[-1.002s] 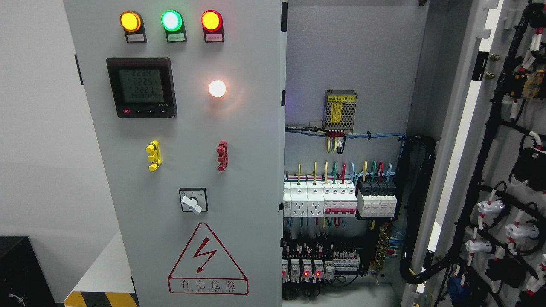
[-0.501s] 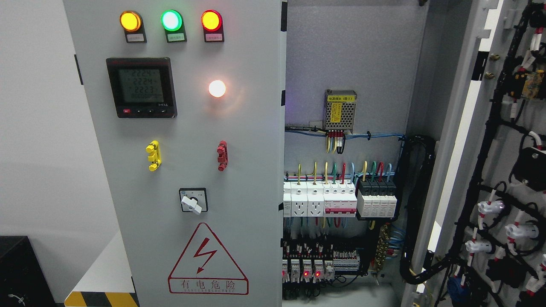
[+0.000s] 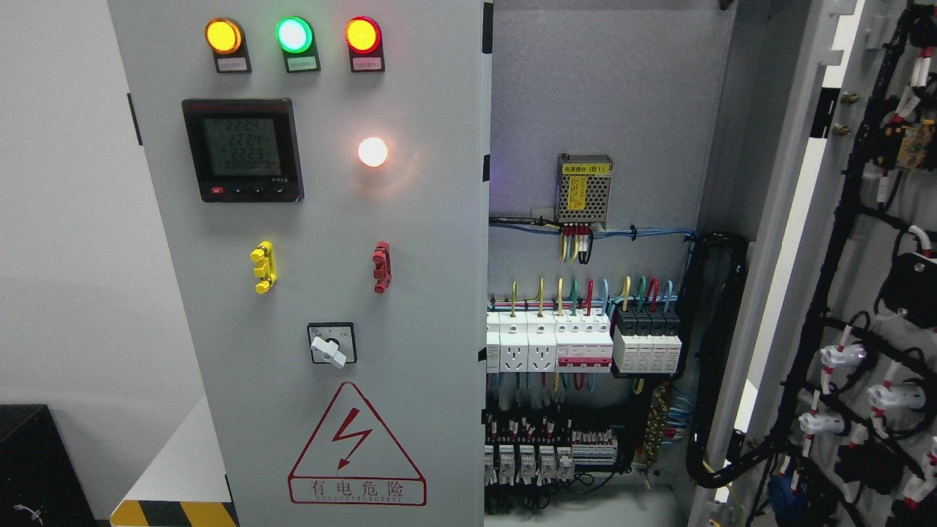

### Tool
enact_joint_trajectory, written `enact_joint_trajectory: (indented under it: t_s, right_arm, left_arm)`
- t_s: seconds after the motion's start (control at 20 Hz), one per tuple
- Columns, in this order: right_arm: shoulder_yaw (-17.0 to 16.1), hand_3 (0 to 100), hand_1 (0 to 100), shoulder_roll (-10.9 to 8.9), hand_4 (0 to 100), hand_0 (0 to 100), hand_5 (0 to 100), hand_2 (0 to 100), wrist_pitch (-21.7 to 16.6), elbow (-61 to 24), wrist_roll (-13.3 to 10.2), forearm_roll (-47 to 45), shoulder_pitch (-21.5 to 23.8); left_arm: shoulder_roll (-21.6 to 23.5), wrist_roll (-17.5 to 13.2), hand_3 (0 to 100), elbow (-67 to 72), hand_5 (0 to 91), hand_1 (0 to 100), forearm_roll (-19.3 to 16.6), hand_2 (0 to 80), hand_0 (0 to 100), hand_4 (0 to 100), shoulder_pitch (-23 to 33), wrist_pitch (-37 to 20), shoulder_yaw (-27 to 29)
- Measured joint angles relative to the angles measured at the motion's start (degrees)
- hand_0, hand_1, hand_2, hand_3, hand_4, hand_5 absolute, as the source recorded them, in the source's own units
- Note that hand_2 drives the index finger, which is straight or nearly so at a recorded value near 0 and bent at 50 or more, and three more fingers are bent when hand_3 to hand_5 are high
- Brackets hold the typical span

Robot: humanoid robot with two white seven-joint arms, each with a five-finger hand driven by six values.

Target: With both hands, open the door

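White wall fills the left of my feed, behind a grey electrical cabinet. Its left door faces me, apparently closed; the right door hangs wide open, wiring on its inner face. Between them I see breakers. On the left door: a meter, four lamps, a warning triangle. Neither of my hands is on camera, so I cannot tell their fingers.
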Motion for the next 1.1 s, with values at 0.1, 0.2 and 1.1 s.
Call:
enact_joint_trajectory:
  t_s: [0.1, 0.2, 1.1]
  right_arm:
    - [0.0, 0, 0, -0.09, 0, 0, 0, 0, 0.2, -0.8, 0.0, 0.0, -2.3]
    - [0.0, 0, 0, -0.17, 0, 0, 0, 0, 0.3, -1.5, -0.1, 0.0, -4.7]
    - [-0.5, 0, 0, 5.00, 0, 0, 0, 0, 21.1, -0.9, -0.5, -7.0, -28.4]
  left_arm:
    - [0.0, 0.0, 0, 0.0, 0.0, 0, 0.0, 0.0, 0, 0, 0.0, 0.0, 0.1]
    - [-0.1, -0.2, 0, 0.0, 0.0, 0, -0.3, 0.0, 0, 0, -0.1, 0.0, 0.2]
    - [-0.5, 0.3, 0, 0.0, 0.0, 0, -7.9, 0.0, 0, 0, -1.0, -0.1, 1.1]
